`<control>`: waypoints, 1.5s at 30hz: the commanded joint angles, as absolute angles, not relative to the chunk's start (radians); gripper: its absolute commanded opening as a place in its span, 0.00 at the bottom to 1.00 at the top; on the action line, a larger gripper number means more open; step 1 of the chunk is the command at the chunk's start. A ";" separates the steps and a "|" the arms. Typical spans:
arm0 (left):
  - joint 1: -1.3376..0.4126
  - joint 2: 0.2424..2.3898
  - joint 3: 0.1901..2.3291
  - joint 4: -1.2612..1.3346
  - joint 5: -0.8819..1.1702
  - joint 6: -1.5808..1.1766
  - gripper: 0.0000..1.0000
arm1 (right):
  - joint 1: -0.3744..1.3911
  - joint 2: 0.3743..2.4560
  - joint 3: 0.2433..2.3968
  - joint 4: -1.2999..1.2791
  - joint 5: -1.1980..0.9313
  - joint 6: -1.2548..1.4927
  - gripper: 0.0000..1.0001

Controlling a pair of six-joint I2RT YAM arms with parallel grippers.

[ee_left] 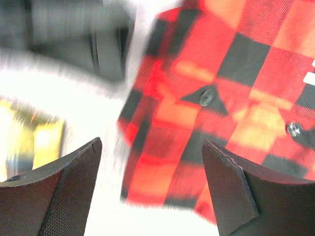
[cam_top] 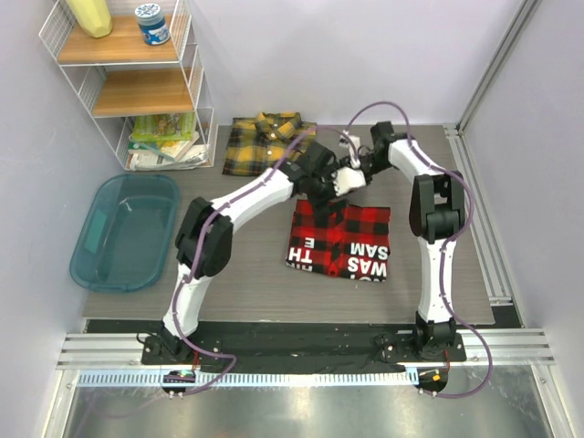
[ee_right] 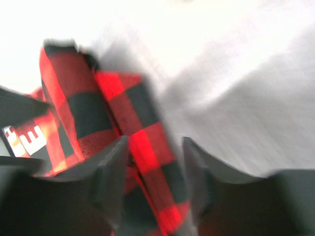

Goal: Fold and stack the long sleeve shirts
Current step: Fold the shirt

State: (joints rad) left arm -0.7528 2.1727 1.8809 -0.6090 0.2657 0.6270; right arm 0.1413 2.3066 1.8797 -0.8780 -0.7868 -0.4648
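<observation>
The red-and-black check shirt (cam_top: pixel 339 239) lies folded at the table's middle, white block lettering on its near side. The yellow-and-black check shirt (cam_top: pixel 266 141) lies folded at the back, left of the arms. My left gripper (cam_top: pixel 319 189) hovers over the red shirt's far edge. In the blurred left wrist view it (ee_left: pixel 152 184) is open wide above the buttoned red cloth (ee_left: pixel 206 98). My right gripper (cam_top: pixel 351 176) is just behind that far edge. In the right wrist view it (ee_right: pixel 155 172) is open, with the folded red cloth (ee_right: pixel 147 142) beyond its fingers.
A teal plastic tub (cam_top: pixel 128 228) sits at the left of the table. A wire shelf unit (cam_top: pixel 137 82) with wooden boards, a jar and books stands at the back left. A metal rail (cam_top: pixel 479 210) runs along the right edge.
</observation>
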 commanded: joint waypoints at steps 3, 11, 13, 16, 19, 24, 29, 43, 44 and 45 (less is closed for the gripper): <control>-0.566 2.002 1.907 -0.727 0.532 0.385 0.85 | -0.061 2.228 2.054 -0.861 -0.796 -0.269 0.80; -0.426 2.048 1.901 -0.787 0.801 0.178 0.86 | -0.248 1.906 1.524 -0.751 -0.905 -0.099 0.62; -0.455 2.033 1.899 -0.758 0.813 0.214 0.86 | -0.284 1.820 1.331 -0.689 -0.896 0.004 0.51; -0.528 2.046 1.922 -0.706 0.776 0.328 0.86 | -0.291 1.766 1.157 -0.588 -0.852 0.080 0.42; -0.612 2.126 2.011 -0.689 0.700 0.423 0.87 | -0.291 1.758 1.088 -0.491 -0.819 0.115 0.36; -0.715 2.272 2.161 -0.634 0.628 0.537 0.87 | -0.291 1.844 1.032 -0.443 -0.810 0.124 0.34; -0.750 2.407 2.230 -0.643 0.480 0.594 0.86 | -0.249 1.917 1.037 -0.413 -0.822 0.123 0.34; -0.635 2.063 1.651 -0.730 0.495 0.634 0.46 | -0.026 1.901 1.062 -0.410 -0.922 0.089 0.34; -0.629 2.040 1.626 -0.729 0.500 0.621 0.49 | -0.026 1.876 1.051 -0.410 -0.931 0.092 0.35; -0.627 2.016 1.591 -0.729 0.502 0.615 0.59 | -0.026 1.862 1.048 -0.411 -0.933 0.095 0.35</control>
State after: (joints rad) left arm -0.6418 2.1464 1.6924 -0.6899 0.4683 0.6147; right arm -0.0479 1.9381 1.0618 -0.4114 -0.8806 0.1135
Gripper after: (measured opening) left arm 0.475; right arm 0.342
